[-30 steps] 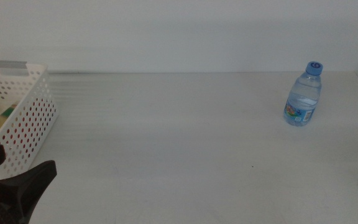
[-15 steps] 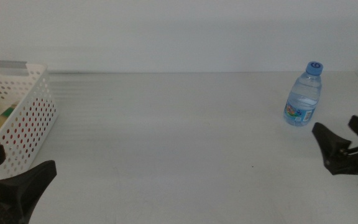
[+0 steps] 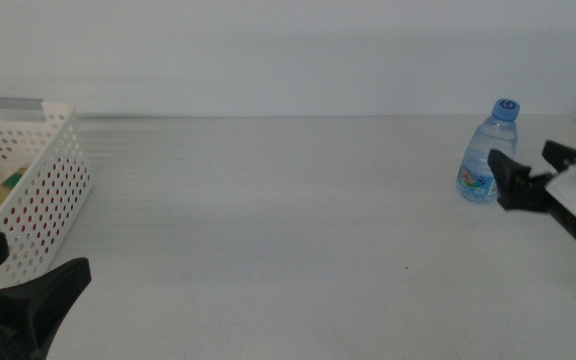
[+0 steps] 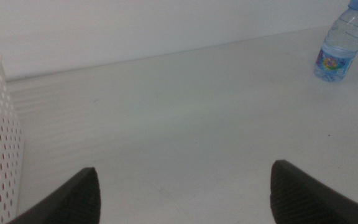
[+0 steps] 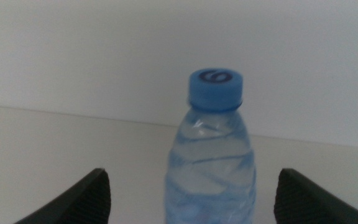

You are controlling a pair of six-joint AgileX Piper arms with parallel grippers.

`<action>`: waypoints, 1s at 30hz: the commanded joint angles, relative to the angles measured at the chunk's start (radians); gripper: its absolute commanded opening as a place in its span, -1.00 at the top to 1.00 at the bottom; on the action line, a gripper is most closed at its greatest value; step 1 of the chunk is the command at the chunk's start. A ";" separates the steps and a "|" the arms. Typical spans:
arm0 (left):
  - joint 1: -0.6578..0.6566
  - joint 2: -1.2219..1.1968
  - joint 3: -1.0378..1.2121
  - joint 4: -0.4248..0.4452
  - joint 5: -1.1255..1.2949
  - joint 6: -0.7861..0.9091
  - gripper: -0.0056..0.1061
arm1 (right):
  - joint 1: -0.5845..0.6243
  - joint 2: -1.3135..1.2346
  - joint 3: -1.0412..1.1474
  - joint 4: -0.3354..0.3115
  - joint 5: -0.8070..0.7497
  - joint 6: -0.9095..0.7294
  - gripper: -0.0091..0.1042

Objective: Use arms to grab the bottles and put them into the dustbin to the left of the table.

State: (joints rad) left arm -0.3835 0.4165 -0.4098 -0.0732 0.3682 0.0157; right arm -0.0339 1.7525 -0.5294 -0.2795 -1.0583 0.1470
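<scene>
A plain white desk point(image 3: 288, 220) runs back to a bare pale wall point(image 3: 288, 50); the perforated white dustbin point(image 3: 43, 190) sits at the left edge. At upper right the blue-capped water bottle point(image 3: 489, 152) stands upright — the right end effector point(image 3: 533, 170), jaws spread, sits just beside it. The left end effector point(image 3: 23, 275) waits at lower left, also spread wide.

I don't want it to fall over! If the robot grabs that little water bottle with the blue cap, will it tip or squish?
The water bottle stands upright and is short, so it probably tips less easily than a tall one. Its clear thin walls may dent under a squeeze. The right gripper, jaws open, is beside it; the left gripper waits by the dustbin.
</scene>
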 commanded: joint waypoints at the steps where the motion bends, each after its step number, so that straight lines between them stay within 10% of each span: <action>1: -0.004 0.008 -0.030 -0.009 -0.076 -0.016 -0.72 | 0.001 -0.010 -0.088 0.007 0.005 -0.015 -0.85; 22: -0.004 0.008 -0.030 -0.009 -0.076 -0.016 -0.72 | 0.001 0.239 -0.429 -0.064 0.178 0.016 -0.77; 25: -0.004 0.008 -0.030 -0.009 -0.076 -0.016 -0.72 | 0.001 0.243 -0.429 -0.091 0.198 0.023 -0.39; 30: -0.004 0.008 -0.030 -0.009 -0.076 -0.016 -0.72 | 0.036 0.221 -0.431 -0.227 0.221 0.135 0.84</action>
State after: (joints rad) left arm -0.3835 0.4165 -0.4098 -0.0732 0.3682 0.0157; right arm -0.0189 2.0396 -0.9367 -0.4428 -0.7841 0.2340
